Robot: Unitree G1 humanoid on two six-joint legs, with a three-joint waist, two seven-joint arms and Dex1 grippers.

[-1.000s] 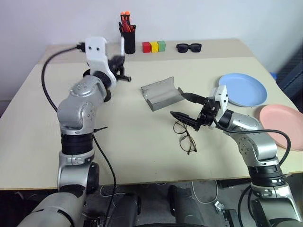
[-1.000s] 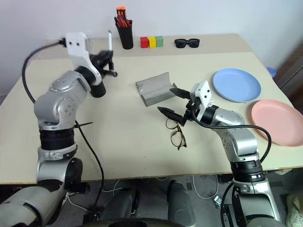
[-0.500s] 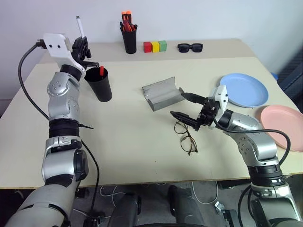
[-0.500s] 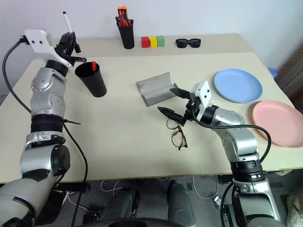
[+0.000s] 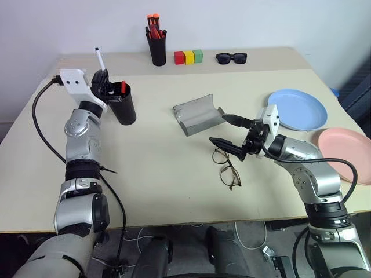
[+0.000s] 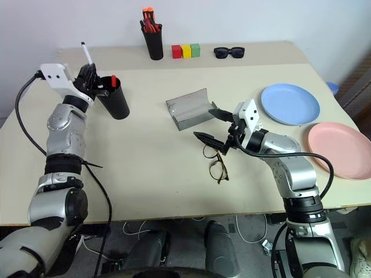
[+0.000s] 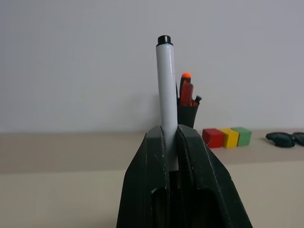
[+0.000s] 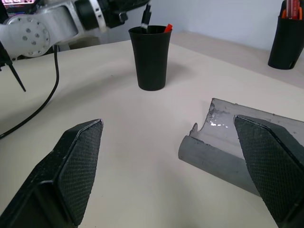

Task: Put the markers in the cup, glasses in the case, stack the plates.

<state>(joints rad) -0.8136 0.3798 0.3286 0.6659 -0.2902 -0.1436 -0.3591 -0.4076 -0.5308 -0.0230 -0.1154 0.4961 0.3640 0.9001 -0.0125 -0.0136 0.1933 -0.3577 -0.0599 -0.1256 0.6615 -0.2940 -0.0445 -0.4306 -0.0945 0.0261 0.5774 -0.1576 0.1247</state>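
Beige counter (image 5: 174, 174) under a white wall: from the head, the left gripper (image 5: 103, 78) holds a white marker (image 5: 99, 59) upright beside the black cup (image 5: 122, 103), where a red-ended marker (image 5: 123, 87) stands. Left wrist: its fingers (image 7: 194, 156) clamp the white marker, black-capped. Right wrist: the right gripper (image 8: 171, 166) gapes wide, facing the grey case (image 8: 228, 152), which lies open.

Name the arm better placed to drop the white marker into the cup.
Left. The left gripper is already shut on the white marker, right beside the cup. The right gripper stands open over by the glasses, far from the cup.
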